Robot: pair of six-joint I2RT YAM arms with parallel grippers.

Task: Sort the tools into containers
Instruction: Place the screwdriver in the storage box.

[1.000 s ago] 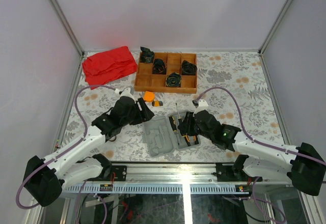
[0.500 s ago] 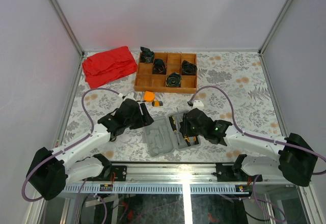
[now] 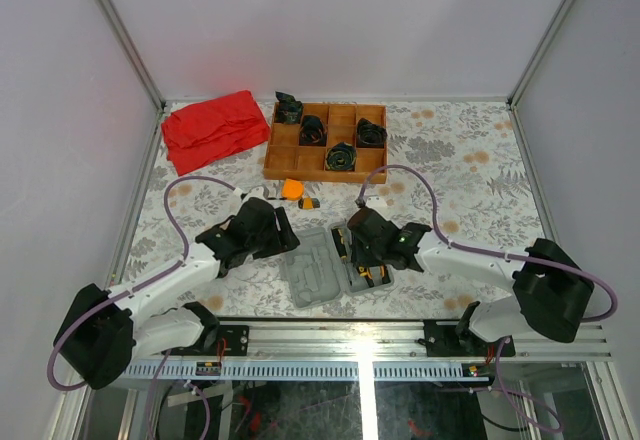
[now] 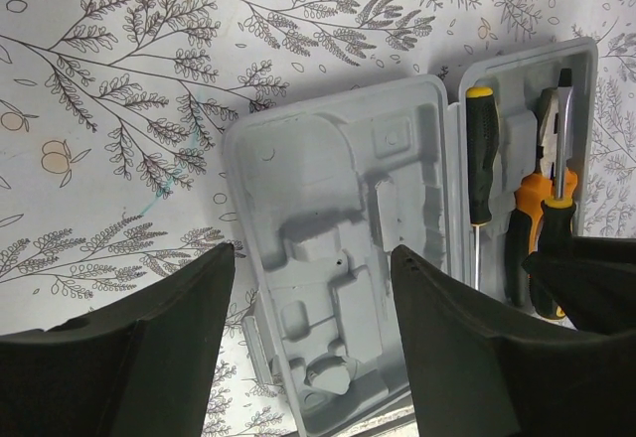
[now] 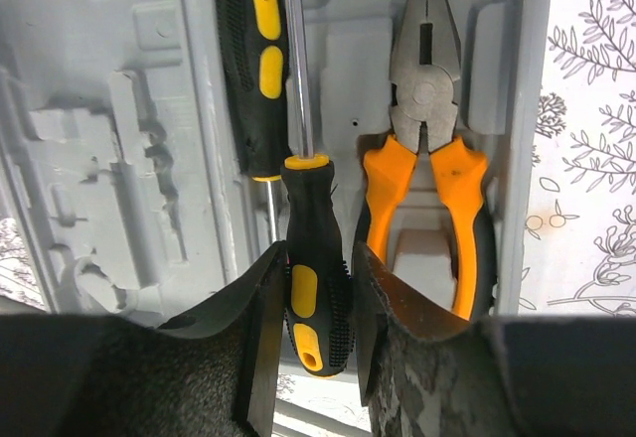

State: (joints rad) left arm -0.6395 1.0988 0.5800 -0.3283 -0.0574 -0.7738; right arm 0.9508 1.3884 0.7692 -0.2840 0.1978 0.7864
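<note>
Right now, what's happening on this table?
The right end effector is shut on the handle of a black-and-yellow screwdriver, holding it over the open flat grey plastic tool case, between a second black-and-yellow screwdriver and orange-handled pliers lying inside. The left end effector hangs open above the case's empty half. A round orange tape measure and a small yellow-grey piece lie outside it.

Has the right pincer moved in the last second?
Yes. The right pincer has moved down, closer to the flat grey plastic tool case, holding a black-and-yellow screwdriver.
</note>
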